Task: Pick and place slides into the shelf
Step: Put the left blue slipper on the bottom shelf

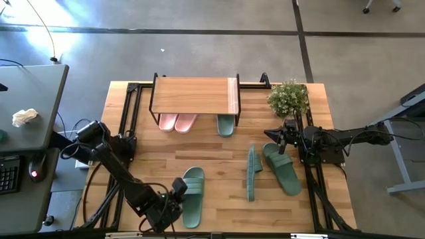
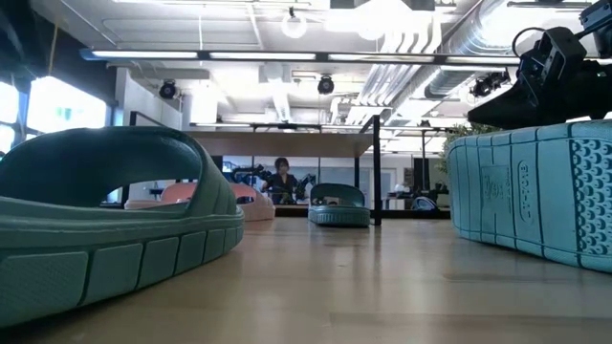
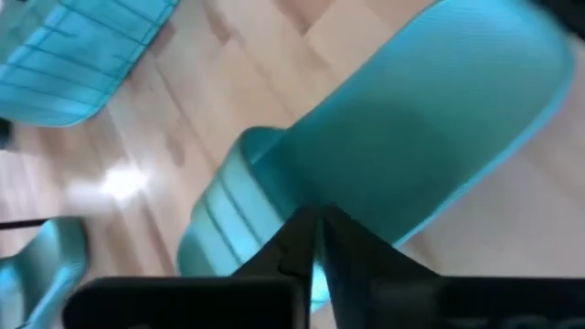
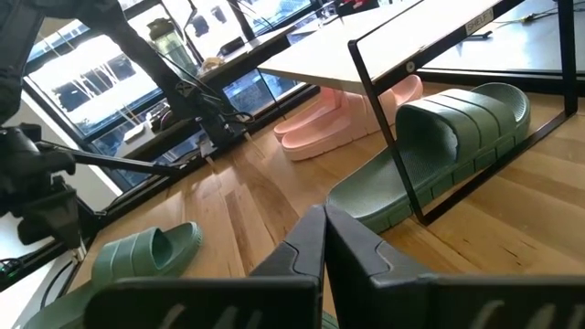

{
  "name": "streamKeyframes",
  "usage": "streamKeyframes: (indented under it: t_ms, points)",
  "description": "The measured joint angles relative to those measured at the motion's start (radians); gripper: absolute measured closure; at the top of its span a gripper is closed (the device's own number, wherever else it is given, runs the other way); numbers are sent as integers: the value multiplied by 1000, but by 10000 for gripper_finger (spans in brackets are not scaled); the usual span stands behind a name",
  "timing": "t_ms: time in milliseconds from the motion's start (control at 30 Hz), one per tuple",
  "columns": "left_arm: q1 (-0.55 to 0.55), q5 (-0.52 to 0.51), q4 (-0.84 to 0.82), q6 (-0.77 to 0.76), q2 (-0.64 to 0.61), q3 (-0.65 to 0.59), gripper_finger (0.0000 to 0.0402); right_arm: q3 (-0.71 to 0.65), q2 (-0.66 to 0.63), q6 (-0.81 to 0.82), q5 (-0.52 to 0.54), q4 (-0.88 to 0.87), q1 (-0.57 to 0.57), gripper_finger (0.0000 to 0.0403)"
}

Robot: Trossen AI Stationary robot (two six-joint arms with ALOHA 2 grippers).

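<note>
Under the shelf (image 1: 194, 95) sit the pink pair (image 1: 176, 122) and one green slide (image 1: 226, 124). In front of the shelf, the left pincer (image 1: 178, 188), pressed together, hangs beside a green slide (image 1: 192, 196) on the bench (image 1: 219, 202). The right pincer (image 1: 275, 135), also pressed together, hovers over two more green slides (image 1: 272, 169).

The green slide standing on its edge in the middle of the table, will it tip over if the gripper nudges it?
Probably. The slide on its edge rests on a narrow side, so a sideways nudge would likely topple it flat. It looks like rubber, so it should flex rather than break, and likely grips the wooden table instead of sliding.
</note>
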Motion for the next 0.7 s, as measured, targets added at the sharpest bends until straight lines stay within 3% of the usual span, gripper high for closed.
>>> streamKeyframes:
  t_ms: [400, 533, 700]
  points:
    - [28, -15, -10, 3, 34, -1, 214, 0, 0, 0, 0, 0, 0, 403]
    - [49, 24, 14, -3, 80, 0, 192, 0, 2, 0, 1, 0, 0, 403]
    - [63, -17, -42, -103, 103, 0, 189, 0, 3, 0, 1, 0, 0, 403]
